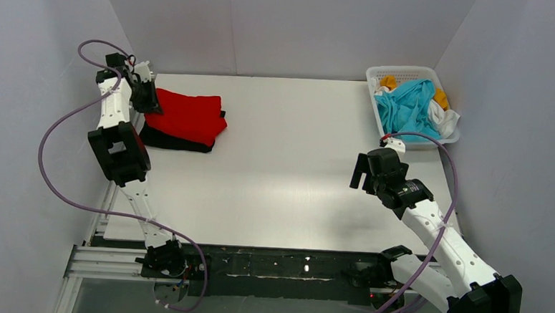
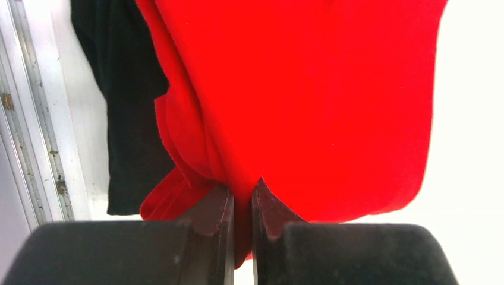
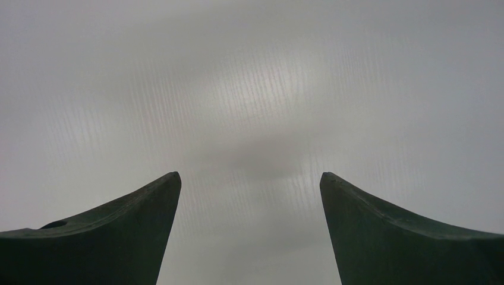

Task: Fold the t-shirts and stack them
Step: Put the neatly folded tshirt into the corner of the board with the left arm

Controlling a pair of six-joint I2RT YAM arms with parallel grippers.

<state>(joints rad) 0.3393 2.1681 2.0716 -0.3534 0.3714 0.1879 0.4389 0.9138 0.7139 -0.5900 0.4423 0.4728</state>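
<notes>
A folded red t-shirt [image 1: 189,116] lies on top of a folded black t-shirt [image 1: 175,141] at the far left of the table. My left gripper [image 1: 148,98] is at the red shirt's left edge. In the left wrist view it [image 2: 242,191] is shut on a fold of the red t-shirt [image 2: 309,101], with the black t-shirt [image 2: 128,124] underneath to the left. A cyan t-shirt [image 1: 408,106], a white one [image 1: 445,121] and an orange-yellow one [image 1: 389,82] lie crumpled in the basket. My right gripper [image 1: 362,172] is open and empty over bare table; its wrist view [image 3: 249,181] shows only table.
The white lattice basket [image 1: 405,72] stands at the far right corner. Grey walls close in the table at the back and sides. A metal rail [image 2: 35,148] runs along the table's left edge beside the stack.
</notes>
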